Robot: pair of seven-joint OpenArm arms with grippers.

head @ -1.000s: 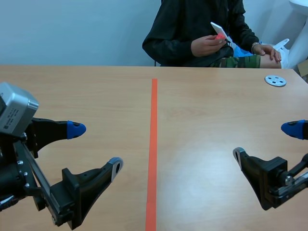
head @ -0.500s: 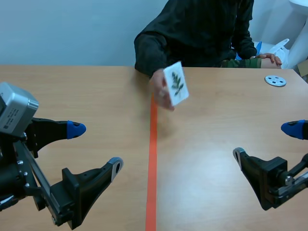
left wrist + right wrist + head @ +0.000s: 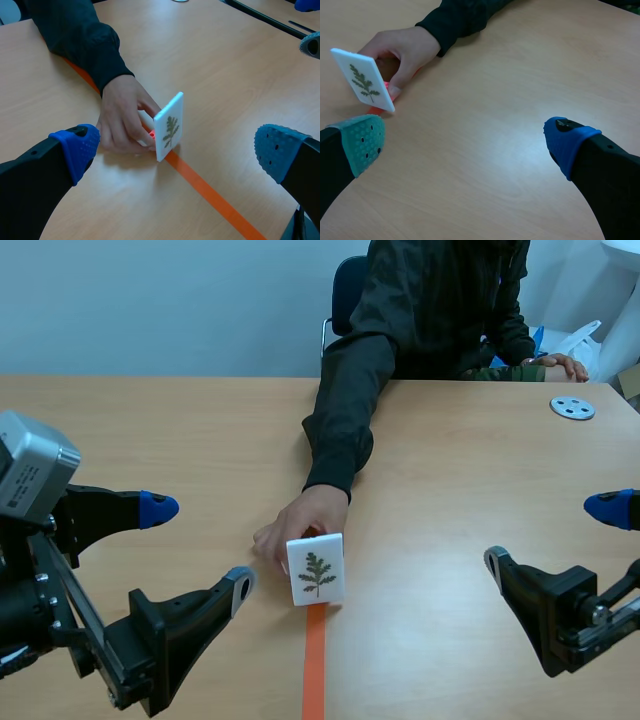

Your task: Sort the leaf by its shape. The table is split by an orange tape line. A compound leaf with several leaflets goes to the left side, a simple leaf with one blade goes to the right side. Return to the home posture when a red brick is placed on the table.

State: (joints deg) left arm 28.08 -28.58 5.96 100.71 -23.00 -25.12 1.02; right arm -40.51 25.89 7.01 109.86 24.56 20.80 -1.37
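Standing upright on the orange tape line (image 3: 314, 670), a white card (image 3: 316, 569) printed with a green many-leaflet leaf is held from behind by a person's hand (image 3: 295, 527). The left gripper (image 3: 199, 546) and the right gripper (image 3: 552, 535) sit on either side, both with fingers spread wide, touching nothing.

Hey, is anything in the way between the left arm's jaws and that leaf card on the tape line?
Yes. The person's hand holds the leaf card on edge over the orange tape line, and that hand sits on the card's side toward the left arm's open jaws.
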